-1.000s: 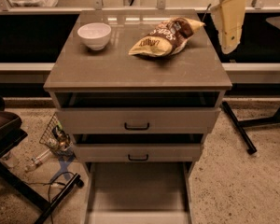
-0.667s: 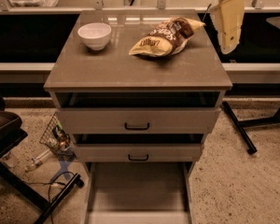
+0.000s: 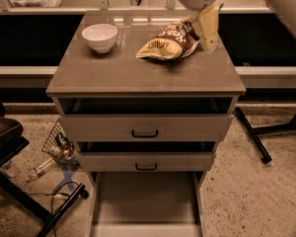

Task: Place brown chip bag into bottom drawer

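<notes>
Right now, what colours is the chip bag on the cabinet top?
The chip bag is yellow-cream and dark brown, seen in the camera view; the gripper hangs by its dark end.

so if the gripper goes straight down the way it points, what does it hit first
The gripper, over the back right of the cabinet top, would likely meet the right end of the chip bag first. Depth is unclear, so it could land on the top beside it.

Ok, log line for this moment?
chip bag: on cabinet top | pincer: at bag's right end, contact unclear | bottom drawer: open
</notes>
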You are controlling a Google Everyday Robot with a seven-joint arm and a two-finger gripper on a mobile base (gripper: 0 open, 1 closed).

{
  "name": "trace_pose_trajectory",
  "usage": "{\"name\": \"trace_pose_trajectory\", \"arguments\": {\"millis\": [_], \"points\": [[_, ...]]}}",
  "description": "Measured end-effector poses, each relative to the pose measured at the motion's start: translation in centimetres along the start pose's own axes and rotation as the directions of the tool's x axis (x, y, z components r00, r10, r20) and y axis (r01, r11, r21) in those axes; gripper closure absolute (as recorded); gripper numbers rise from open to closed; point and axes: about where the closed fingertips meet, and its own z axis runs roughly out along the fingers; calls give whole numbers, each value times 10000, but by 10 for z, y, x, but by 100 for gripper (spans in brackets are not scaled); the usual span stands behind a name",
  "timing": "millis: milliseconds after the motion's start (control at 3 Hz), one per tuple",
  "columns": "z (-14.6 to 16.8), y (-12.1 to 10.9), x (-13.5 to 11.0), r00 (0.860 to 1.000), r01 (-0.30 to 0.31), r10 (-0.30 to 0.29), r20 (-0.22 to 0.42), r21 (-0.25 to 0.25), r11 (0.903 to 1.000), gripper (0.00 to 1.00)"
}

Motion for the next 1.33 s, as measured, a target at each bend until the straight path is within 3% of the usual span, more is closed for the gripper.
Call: {"name": "trace_pose_trajectory", "arguments": {"millis": [333, 1000, 1333], "points": [[92, -42, 24, 9994, 353, -354, -47, -208, 9992, 0], [178, -73, 53, 9965, 697, -721, -433, -536, 9961, 0], [215, -72, 50, 9951, 952, -975, -190, -968, 9907, 16]]}}
